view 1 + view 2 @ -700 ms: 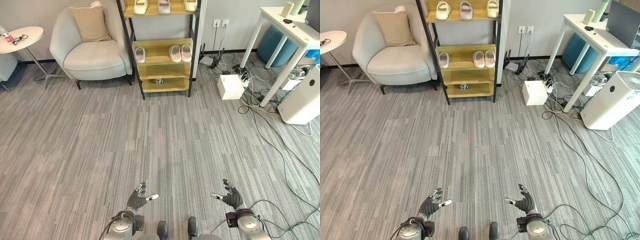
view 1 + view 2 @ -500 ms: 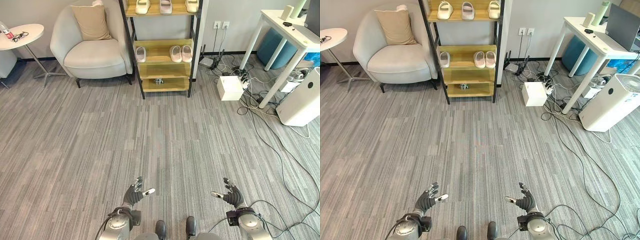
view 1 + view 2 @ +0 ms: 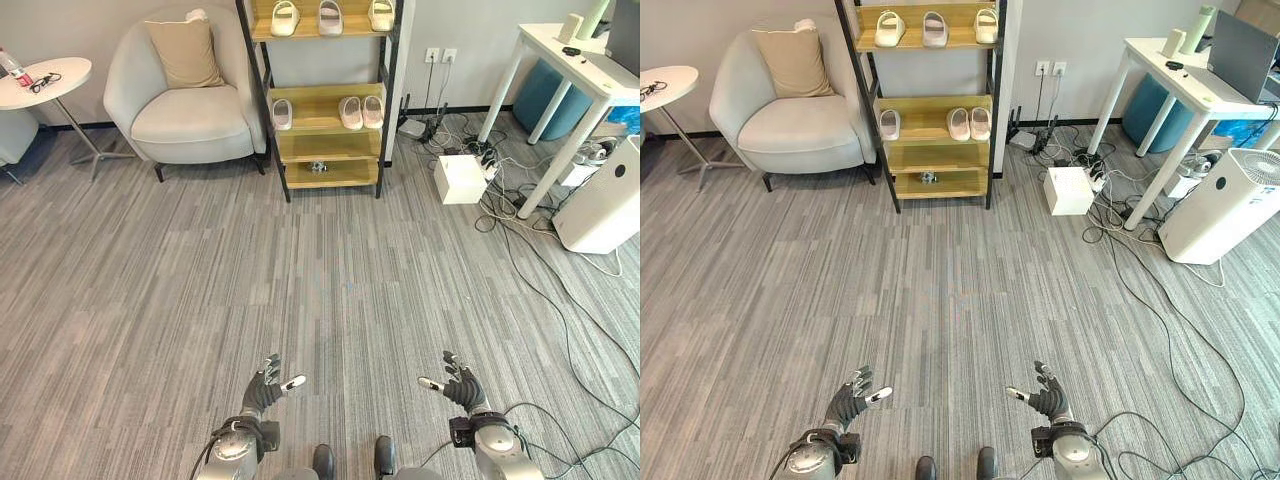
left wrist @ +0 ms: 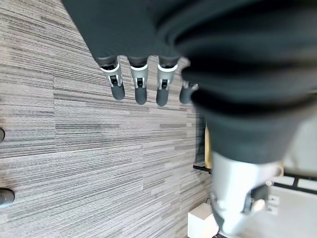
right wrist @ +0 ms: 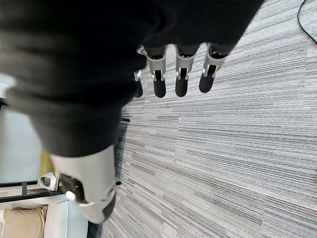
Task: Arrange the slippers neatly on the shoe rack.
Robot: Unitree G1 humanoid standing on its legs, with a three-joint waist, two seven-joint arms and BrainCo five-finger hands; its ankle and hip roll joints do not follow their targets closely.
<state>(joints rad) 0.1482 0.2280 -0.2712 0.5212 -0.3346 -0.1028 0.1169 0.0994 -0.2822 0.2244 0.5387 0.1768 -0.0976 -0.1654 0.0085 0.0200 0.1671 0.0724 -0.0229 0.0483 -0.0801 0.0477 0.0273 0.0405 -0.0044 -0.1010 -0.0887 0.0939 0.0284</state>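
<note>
Grey striped carpet floor [image 3: 200,280] across the whole scene. Far left, pale grey armchair [image 3: 190,95] with a tan cushion [image 3: 186,52] leaning against its back. Just right of the armchair, against the far wall, wooden shoe rack [image 3: 325,135] with a black frame. At far right, white table [image 3: 590,75], and near it on the floor a white air purifier [image 3: 603,198]. At far left, round white side table [image 3: 45,82]. On the floor right of the rack, small white box [image 3: 459,177] among loose cables.

Slippers all on the rack already: three on the top shelf [image 3: 328,16], spaced side by side; on the middle shelf a single slipper [image 3: 282,113] at the left, well apart from a pair [image 3: 360,110] set touching at the right. Something small and dark on the lowest shelf [image 3: 318,165], too small to make out.

At the near edge, high above the carpet, left hand [image 3: 266,386] and right hand [image 3: 460,385], well apart from each other and far from the rack. Fingers of both straight and slightly spread, thumbs pointing inward, nothing held.
</note>
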